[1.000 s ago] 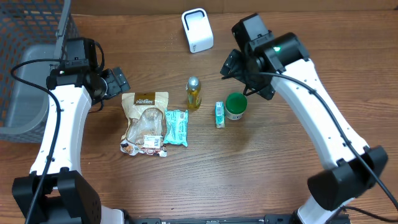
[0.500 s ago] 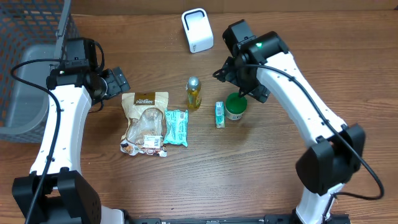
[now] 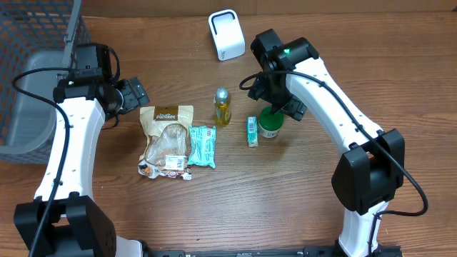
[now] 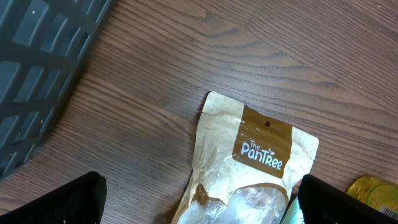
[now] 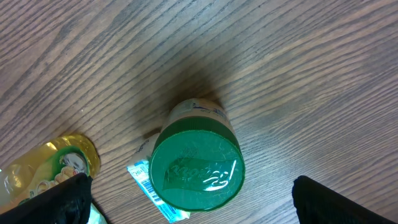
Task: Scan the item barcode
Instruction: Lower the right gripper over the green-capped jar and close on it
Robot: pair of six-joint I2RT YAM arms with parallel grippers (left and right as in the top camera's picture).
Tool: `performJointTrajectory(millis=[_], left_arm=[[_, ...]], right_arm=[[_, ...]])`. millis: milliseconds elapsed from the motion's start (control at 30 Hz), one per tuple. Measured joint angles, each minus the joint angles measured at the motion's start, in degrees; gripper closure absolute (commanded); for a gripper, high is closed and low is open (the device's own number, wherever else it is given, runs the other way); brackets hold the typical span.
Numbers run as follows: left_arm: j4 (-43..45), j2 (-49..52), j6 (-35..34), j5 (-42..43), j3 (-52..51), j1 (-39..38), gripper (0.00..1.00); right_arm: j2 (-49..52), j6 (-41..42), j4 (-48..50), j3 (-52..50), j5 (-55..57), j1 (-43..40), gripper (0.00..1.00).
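Observation:
A jar with a green lid (image 3: 270, 121) (image 5: 196, 169) stands upright on the wooden table. My right gripper (image 3: 274, 96) (image 5: 193, 202) hovers open directly over it, one finger on each side and touching nothing. A small teal box (image 3: 252, 131) with a barcode (image 5: 146, 186) lies against the jar's left side. A yellow bottle (image 3: 223, 106) (image 5: 50, 165) stands further left. A brown snack pouch (image 3: 166, 139) (image 4: 249, 162) and a teal packet (image 3: 202, 146) lie flat. My left gripper (image 3: 128, 100) (image 4: 199, 205) is open above the pouch's top edge. The white scanner (image 3: 226, 33) stands at the back.
A grey plastic bin (image 3: 28, 100) (image 4: 37, 74) sits at the left table edge. The yellow bottle (image 4: 373, 193) shows at the right edge of the left wrist view.
My right arm has lowered its open gripper over the green-lidded jar. The left arm and all items have stayed put.

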Motion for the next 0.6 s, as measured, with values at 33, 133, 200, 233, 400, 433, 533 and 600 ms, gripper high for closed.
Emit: performJointTrajectory(millis=[33,133,200,233,400,433,533,600], left_arm=[[0.00,0.00,0.02,0.00,0.00,0.00,0.01],[0.00,0.00,0.02,0.00,0.00,0.00,0.00],[-0.02,0.00,0.02,0.00,0.00,0.00,0.00],[0.00,0.00,0.02,0.00,0.00,0.00,0.01],[0.00,0.00,0.02,0.00,0.00,0.00,0.01],[0.00,0.00,0.02,0.00,0.00,0.00,0.00],[0.00,0.00,0.00,0.00,0.00,0.00,0.00],[0.00,0.00,0.02,0.00,0.00,0.00,0.00]], right_arm=[[0.07,0.00,-0.02,0.00,-0.02,0.00,0.00],[0.50,-0.04,-0.04,0.00,0.00,0.00,0.00],[1.33,0.00,0.00,0.00,0.02,0.00,0.00],[1.73,0.00,0.00,0.00,-0.02,0.00,0.00],[3.15,0.00,0.00,0.00,-0.02,0.00,0.00],[3.17,0.00,-0.02,0.00,-0.02,0.00,0.00],[3.17,-0.02,0.02,0.00,-0.02,0.00,0.00],[3.17,0.02,0.15,-0.02,0.02,0.02,0.00]])
